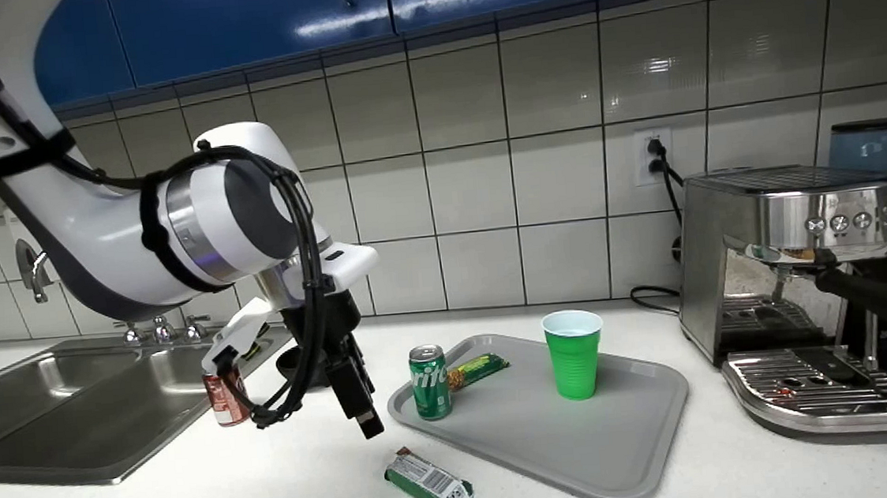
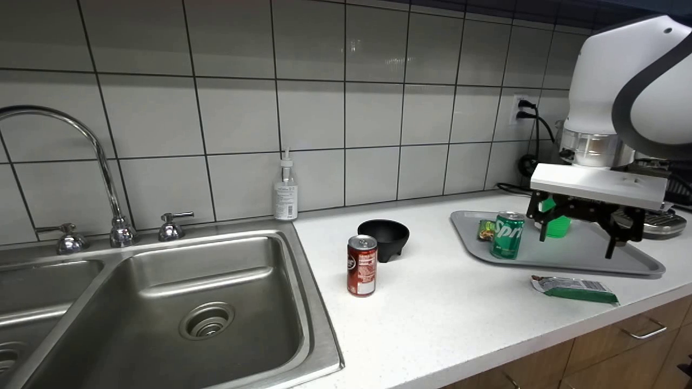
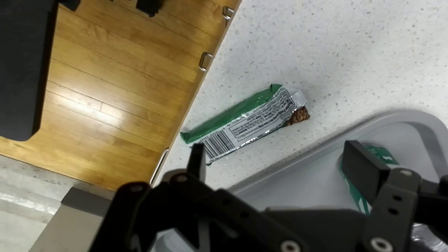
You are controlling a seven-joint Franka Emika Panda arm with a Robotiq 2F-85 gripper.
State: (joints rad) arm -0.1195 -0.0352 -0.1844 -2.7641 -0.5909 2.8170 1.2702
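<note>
The bar (image 1: pixel 429 484) lies on the counter (image 1: pixel 311 481), low in the middle of the frame in an exterior view, near the tray (image 1: pixel 570 453). Close by hangs the gripper (image 2: pixel 577 244), its fingers spread wide, at the right of the frame in an exterior view. On the tray stand the Sprite can (image 1: pixel 430 385) and the cup (image 1: pixel 575 357); the packet (image 1: pixel 481 369) lies partly behind that can, perhaps touching it. The red can (image 2: pixel 361 267) and the bowl (image 2: pixel 397 246) sit mid-frame in an exterior view, the sink (image 2: pixel 318 319) at lower left.
</note>
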